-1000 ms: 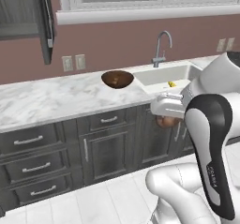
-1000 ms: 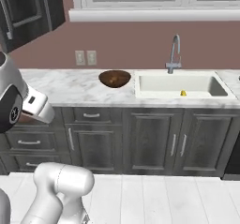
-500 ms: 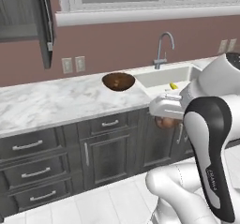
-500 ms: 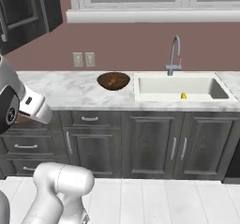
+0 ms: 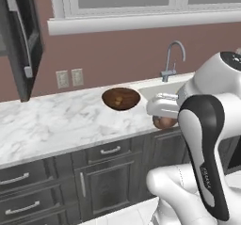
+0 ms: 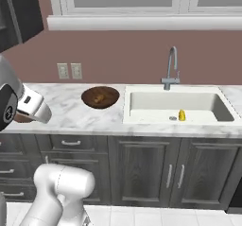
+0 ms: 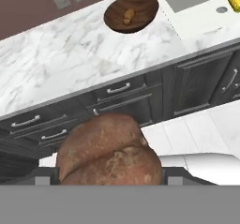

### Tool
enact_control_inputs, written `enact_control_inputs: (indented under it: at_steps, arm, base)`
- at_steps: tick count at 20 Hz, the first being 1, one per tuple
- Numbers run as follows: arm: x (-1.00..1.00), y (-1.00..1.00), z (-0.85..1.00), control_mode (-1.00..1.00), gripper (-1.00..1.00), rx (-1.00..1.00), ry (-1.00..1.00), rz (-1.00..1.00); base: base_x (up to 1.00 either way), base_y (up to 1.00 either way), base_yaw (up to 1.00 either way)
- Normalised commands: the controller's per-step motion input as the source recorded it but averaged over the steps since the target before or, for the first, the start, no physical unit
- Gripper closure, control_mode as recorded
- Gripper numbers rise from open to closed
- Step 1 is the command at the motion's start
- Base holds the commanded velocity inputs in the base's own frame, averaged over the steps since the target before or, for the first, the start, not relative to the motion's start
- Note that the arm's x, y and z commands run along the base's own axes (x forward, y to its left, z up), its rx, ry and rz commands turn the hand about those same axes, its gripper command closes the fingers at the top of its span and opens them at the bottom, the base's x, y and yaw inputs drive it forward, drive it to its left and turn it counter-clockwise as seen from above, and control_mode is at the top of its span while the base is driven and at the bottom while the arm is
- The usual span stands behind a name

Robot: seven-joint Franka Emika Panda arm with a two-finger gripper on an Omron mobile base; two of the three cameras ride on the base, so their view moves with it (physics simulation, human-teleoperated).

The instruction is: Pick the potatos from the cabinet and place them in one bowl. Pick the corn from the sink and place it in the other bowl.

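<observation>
My gripper is shut on a rounder reddish-brown potato, held low in front of the counter's drawers. That held potato peeks out under the white hand, left of the sink. The dark brown wooden bowl stands on the marble counter with the oblong orange-brown potato inside it. The corn lies in the white sink near the drain. The cabinet's dark door hangs open at the upper left. The other bowl is out of view.
A grey gooseneck faucet rises behind the sink. Two wall outlets sit on the brown wall above the marble counter. Grey drawers with handles run below the counter edge. My white arm blocks the right of the left base view.
The whole picture has shifted, so the base and its cameras have moved; counter and bowl now sit lower and larger. The gripper keeps the same hold on the potato.
</observation>
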Motion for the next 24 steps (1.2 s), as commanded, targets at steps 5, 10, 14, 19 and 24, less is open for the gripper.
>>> enact_control_inputs:
  at_steps: [5, 10, 14, 19, 24]
  arm:
    - [0.00, 0.00, 0.00, 1.00, 1.00, 0.00, 0.00, 0.00]
    - [0.00, 0.00, 0.00, 1.00, 1.00, 0.00, 0.00, 0.00]
    - [0.00, 0.00, 0.00, 1.00, 1.00, 0.00, 0.00, 0.00]
    - [0.00, 0.00, 0.00, 1.00, 1.00, 0.00, 0.00, 0.00]
    - [0.00, 0.00, 0.00, 1.00, 1.00, 0.00, 0.00, 0.00]
  base:
    - [0.43, -0.89, 0.14]
    - [0.76, -0.54, 0.04]
    - [0.86, -0.08, 0.00]
    - [0.53, 0.01, 0.01]
    - [0.39, 0.00, 0.13]
